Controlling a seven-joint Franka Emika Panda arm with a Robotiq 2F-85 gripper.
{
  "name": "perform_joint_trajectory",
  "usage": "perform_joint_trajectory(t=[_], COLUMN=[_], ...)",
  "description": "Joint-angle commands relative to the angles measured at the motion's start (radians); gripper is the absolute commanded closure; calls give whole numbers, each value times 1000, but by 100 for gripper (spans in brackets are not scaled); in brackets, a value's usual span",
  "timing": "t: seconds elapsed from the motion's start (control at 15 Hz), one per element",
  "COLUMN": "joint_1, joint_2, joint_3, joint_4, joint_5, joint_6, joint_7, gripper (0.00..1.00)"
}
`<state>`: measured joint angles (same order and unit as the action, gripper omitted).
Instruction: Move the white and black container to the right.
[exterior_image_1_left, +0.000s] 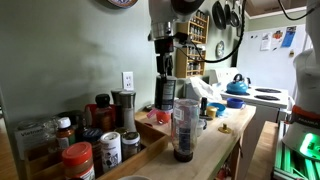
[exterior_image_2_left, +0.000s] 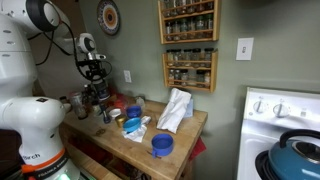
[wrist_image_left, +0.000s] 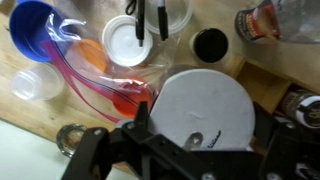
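My jaws hang well above the wooden surface (exterior_image_1_left: 215, 140), near a tall clear tumbler (exterior_image_1_left: 183, 130) with a dark base. In the wrist view the white and black container (wrist_image_left: 205, 110) sits right between them, showing a pale round face with a dark edge on 1 side. Dark jaw parts stand on both sides of it, and they press it. Past it lie a blue cup (wrist_image_left: 32, 25) and a white round dish (wrist_image_left: 128, 42). In exterior view 1 the container shows as a dark shape between my jaws.
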<state>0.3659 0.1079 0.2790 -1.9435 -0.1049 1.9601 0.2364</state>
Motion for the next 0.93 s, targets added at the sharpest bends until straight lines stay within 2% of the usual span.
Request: perform_joint_trajectory(t=[0.0, 0.27, 0.47, 0.53, 0.73, 0.8, 0.87], joint_1=[-67, -164, -218, -212, -236, -236, -242], joint_2=[-64, -129, -147, -94, -116, -110, -114], joint_3=[-58, -141, -178, -164, -178, -177, -182], joint_4=[-37, -78, -58, -37, -41, -49, -68], joint_5=[-58, -89, -130, -105, -113, -117, -157], joint_6=[-41, -66, -159, -114, -142, -126, -117], joint_7=[82, 130, 202, 136, 162, 151, 91], gripper=[29, 29, 29, 4, 4, 29, 29])
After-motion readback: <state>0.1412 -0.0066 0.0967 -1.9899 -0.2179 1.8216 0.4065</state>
